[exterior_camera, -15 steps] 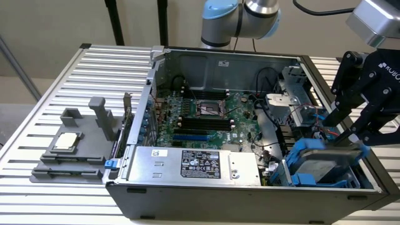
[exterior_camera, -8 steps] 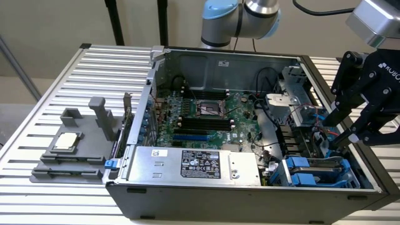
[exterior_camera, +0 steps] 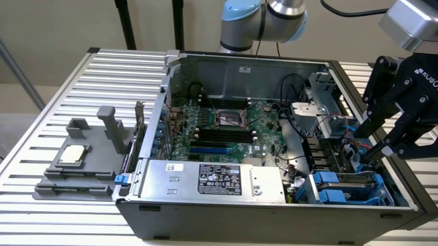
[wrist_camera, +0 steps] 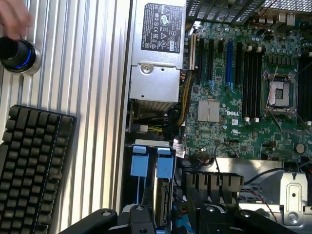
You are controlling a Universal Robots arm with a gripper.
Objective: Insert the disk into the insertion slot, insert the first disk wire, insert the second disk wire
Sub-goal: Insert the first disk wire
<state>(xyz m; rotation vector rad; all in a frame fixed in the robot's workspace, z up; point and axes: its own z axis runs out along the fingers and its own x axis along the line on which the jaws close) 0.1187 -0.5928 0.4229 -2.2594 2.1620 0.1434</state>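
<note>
The grey-blue drive cage (exterior_camera: 330, 197) with bright blue clips sits in the case's near corner at the exterior view's right; the wrist view shows its blue clips (wrist_camera: 139, 165) too. The disk (exterior_camera: 345, 177) stands edge-on inside it as a thin grey strip between blue frame parts, its edge (wrist_camera: 163, 202) visible below one clip. My black gripper (exterior_camera: 378, 147) hangs just above the cage, over the case's right wall, open with nothing between its fingers. Thin blue and red wires (exterior_camera: 344, 134) run close beside the fingertips.
A silver labelled power supply (exterior_camera: 212, 179) (wrist_camera: 158, 73) lies beside the cage, with the green motherboard (exterior_camera: 226, 123) behind. A bare metal bracket (exterior_camera: 311, 113) stands past the cage. Outside the case are a grey fixture (exterior_camera: 75, 164), a keyboard (wrist_camera: 34, 165) and a hand (wrist_camera: 14, 17) on a knob (wrist_camera: 17, 51).
</note>
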